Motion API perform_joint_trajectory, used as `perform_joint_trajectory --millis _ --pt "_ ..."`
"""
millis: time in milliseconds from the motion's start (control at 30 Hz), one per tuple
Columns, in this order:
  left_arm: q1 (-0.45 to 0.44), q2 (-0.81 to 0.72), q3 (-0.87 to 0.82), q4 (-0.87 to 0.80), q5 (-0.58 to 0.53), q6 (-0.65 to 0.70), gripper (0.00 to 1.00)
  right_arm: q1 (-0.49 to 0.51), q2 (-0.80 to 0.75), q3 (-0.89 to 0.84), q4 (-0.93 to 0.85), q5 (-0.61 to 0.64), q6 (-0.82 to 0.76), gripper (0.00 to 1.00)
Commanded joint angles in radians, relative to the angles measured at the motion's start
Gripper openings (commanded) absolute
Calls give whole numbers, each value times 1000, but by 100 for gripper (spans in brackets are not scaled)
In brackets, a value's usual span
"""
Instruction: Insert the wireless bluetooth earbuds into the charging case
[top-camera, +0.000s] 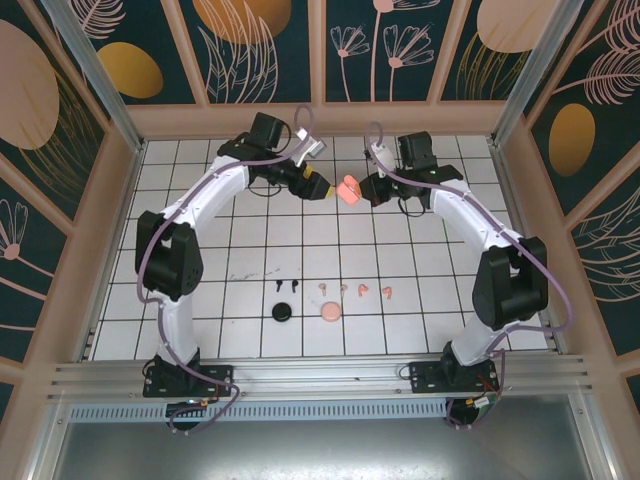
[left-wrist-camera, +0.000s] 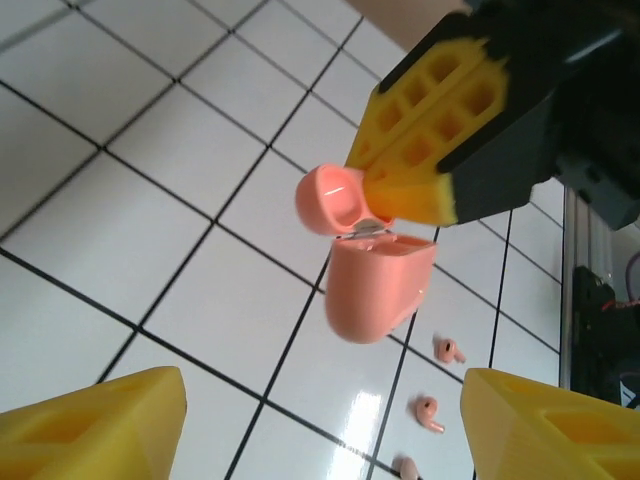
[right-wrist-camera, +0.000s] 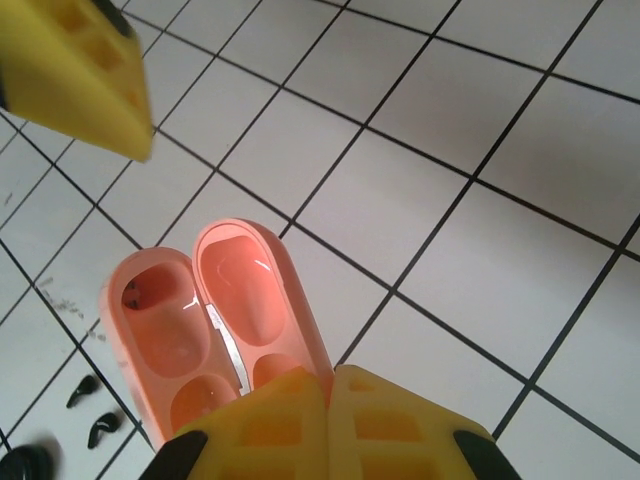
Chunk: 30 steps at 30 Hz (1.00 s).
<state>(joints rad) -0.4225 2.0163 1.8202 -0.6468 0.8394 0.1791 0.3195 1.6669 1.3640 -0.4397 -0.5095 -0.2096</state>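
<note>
Above the far worktop (top-camera: 250, 240), the open pink case (top-camera: 348, 190) is pinched in the closed right gripper (top-camera: 362, 188). The left gripper (top-camera: 322, 186) is spread wide and empty. The earbuds (top-camera: 343, 288) are lying near the front. If nudged, the case could be knocked loose.

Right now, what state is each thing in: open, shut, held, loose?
coral case: lid open, no earbuds inside, held up.
right gripper: shut on the coral case.
left gripper: open, holding nothing.
six earbuds: loose on the table.
black case: on the table, looks closed.
pale pink case: on the table, looks closed.
</note>
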Motion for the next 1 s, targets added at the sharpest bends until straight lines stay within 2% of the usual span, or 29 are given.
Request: perform_joint_trajectory --millis 0,333,600,867,967 --pt "-1 20 60 -145 75 98 69 0 19 30 -53 -64 -65 0" --pt "-2 39 66 -172 143 127 67 37 25 49 -35 -135 -51 0" --pt "-2 37 68 -187 161 140 66 93 57 98 -53 -114 -51 0" --pt "-2 37 69 -215 171 177 57 113 73 117 -55 -100 -45 0" --pt "-2 36 68 -245 175 189 57 113 74 118 -56 -93 -45 0"
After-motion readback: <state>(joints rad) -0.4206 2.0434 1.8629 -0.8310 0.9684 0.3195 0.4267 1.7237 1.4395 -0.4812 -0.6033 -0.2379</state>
